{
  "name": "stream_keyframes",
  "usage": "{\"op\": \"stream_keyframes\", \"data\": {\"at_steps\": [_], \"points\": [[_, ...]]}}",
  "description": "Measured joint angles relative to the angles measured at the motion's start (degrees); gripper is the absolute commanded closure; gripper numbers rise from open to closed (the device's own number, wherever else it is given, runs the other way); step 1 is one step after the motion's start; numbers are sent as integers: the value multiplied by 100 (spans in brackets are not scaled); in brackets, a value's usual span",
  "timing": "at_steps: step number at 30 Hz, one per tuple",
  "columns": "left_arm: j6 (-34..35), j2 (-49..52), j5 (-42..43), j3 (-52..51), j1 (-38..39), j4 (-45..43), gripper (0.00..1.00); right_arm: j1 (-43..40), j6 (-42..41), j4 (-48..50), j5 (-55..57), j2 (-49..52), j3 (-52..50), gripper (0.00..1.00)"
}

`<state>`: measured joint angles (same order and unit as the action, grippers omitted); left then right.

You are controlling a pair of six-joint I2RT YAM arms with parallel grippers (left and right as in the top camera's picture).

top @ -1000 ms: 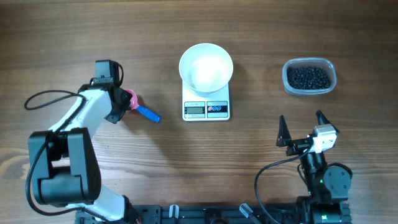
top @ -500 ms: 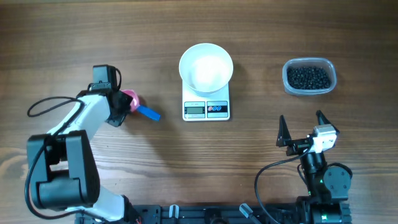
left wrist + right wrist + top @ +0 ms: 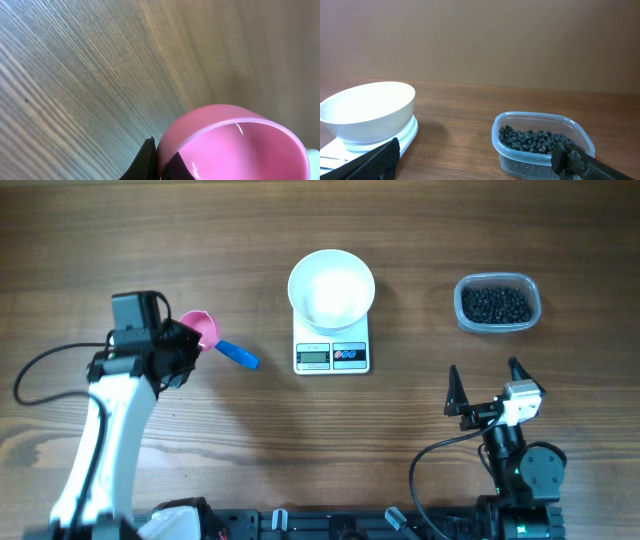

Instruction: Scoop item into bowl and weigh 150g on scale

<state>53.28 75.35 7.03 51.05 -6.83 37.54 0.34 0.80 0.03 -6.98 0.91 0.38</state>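
Wooden bench (image 3: 300, 440) lies mostly bare between the stations, which helps. At its left side the left claw (image 3: 186, 343) is clamped on the pink scoop (image 3: 203, 328), whose blue handle (image 3: 238, 358) points toward the scale (image 3: 331, 356). The white bowl (image 3: 331, 288) sits on the scale and looks empty. The item (image 3: 495, 303), a dark heap of beads, fills the clear tub (image 3: 463, 317) far to the right. I'd carry the scoop level along the open strip in front of the scale, clear of the bowl's rim. The right claw (image 3: 483, 380), spread wide, sits near the front edge below the tub and is the one thing to steer around.
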Motion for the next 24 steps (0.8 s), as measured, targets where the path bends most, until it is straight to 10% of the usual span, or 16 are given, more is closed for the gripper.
{"op": "stream_keyframes", "data": {"at_steps": [11, 24], "points": [[4, -1292, 39, 0, 2, 636, 96, 0, -564, 7, -101, 0, 0, 0], [450, -1377, 107, 0, 734, 636, 96, 0, -8251, 173, -2398, 22, 0, 0]]}}
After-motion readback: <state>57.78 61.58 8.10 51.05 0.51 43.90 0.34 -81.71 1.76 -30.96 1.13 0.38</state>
